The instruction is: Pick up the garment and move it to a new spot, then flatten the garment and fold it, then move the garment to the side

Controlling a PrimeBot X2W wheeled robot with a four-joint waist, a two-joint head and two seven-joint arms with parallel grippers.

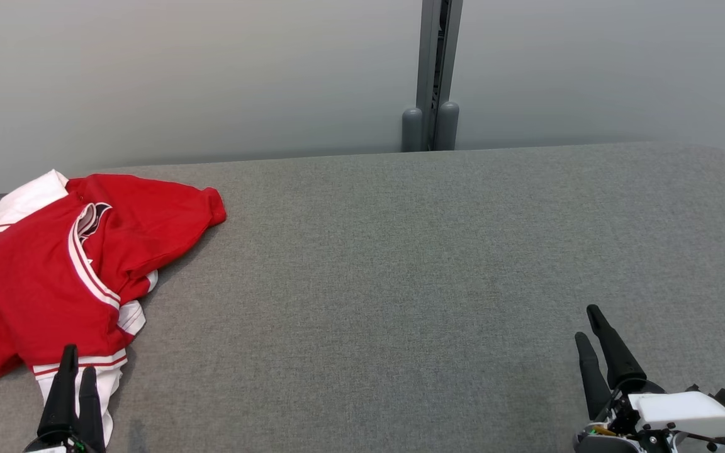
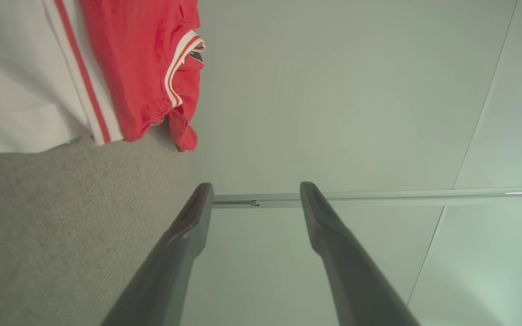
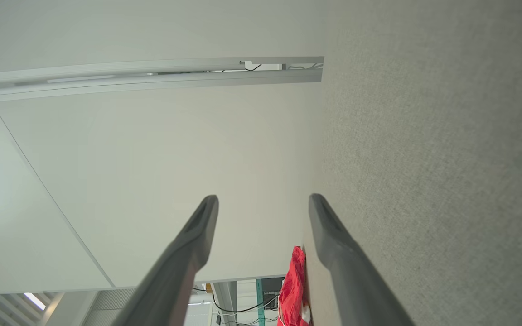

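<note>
Red and white garment (image 1: 54, 264), crumpled in a heap at the left end of the grey bench (image 1: 400, 283), reaching toward the far edge. Left pincer (image 1: 80, 360) at near left, tips over the garment's white hem, touching or not unclear; jaws spread wide, nothing between. Right pincer (image 1: 586, 322) at near right over bare bench, well apart from the garment, jaws wide too, holding nothing.

Your left end effector (image 1: 79, 360), two long dark fingers, points up at lower left, spread and empty; your right end effector (image 1: 587, 323) matches at lower right.
</note>
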